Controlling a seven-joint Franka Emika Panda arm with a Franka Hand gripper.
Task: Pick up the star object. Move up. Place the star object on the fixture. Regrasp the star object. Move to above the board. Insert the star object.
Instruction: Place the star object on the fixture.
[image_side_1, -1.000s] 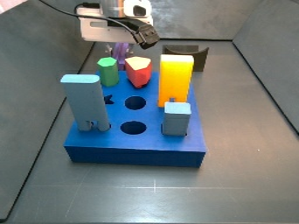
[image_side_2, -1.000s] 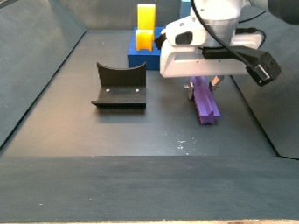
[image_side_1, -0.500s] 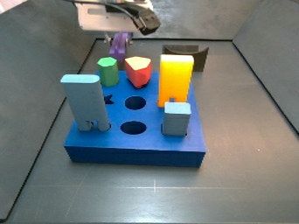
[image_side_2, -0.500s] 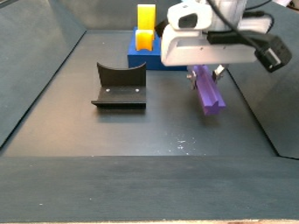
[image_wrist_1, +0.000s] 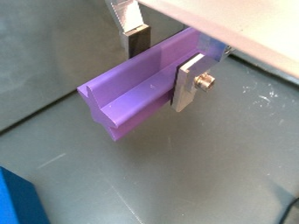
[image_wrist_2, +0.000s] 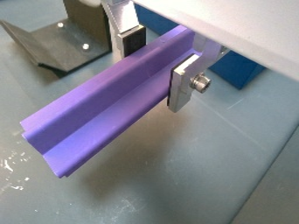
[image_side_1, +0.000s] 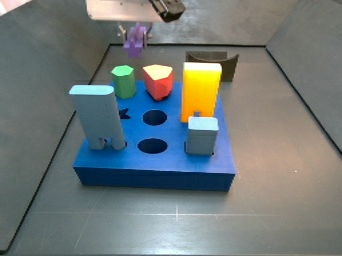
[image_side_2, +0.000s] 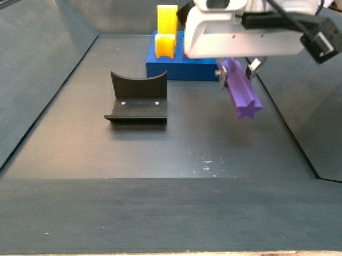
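The star object (image_wrist_1: 135, 87) (image_wrist_2: 105, 101) is a long purple prism held level between my gripper's (image_wrist_1: 163, 59) (image_wrist_2: 158, 59) silver fingers in both wrist views. In both side views it hangs off the floor: star object (image_side_2: 241, 88) under the gripper (image_side_2: 235, 62), and star object (image_side_1: 135, 40) under the gripper (image_side_1: 136, 30). The fixture (image_side_2: 135, 99) (image_wrist_2: 61, 39) stands on the floor, well apart from the star object. The blue board (image_side_1: 154, 150) (image_side_2: 181, 68) lies on the floor with several pegs standing in it; the gripper is beyond its far edge.
A green hexagonal peg (image_side_1: 124, 81), a red-orange peg (image_side_1: 159, 82), an orange block (image_side_1: 201, 90), a tall grey-blue block (image_side_1: 95, 115) and a small grey-blue block (image_side_1: 202, 135) stand in the board. Dark walls enclose the floor (image_side_2: 160, 160).
The gripper has risen with the star object in its fingers; the object left the floor and now hangs in the air. Nothing else moved.
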